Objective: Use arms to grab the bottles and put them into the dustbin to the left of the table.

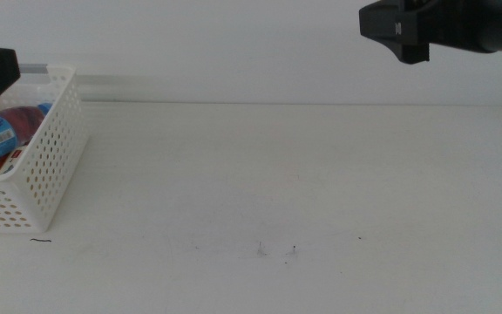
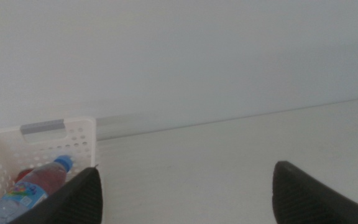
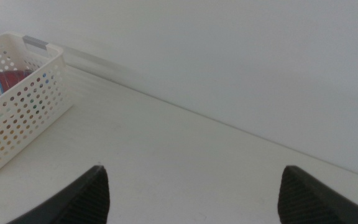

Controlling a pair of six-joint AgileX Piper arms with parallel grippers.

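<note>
Small dark specks (image 1: 293, 250) dot the near part of the large plain white tabletop (image 1: 286, 183). At its left edge stands the white perforated plastic basket (image 1: 46, 166), holding the clear blue-capped water bottle (image 2: 37, 182) on its side, cap toward the far rim, beside something red. Left gripper (image 2: 185, 193) hangs above the basket, jaws spread, grasping nothing. Right gripper (image 3: 191, 196) waits raised at far right, likewise spread and empty.

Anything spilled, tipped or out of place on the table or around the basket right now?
Nothing stands out. The dustbin stands upright at the table's left edge with the bottles lying inside it. The left gripper hangs over the bin and the right gripper is raised, both with jaws open and empty.
</note>
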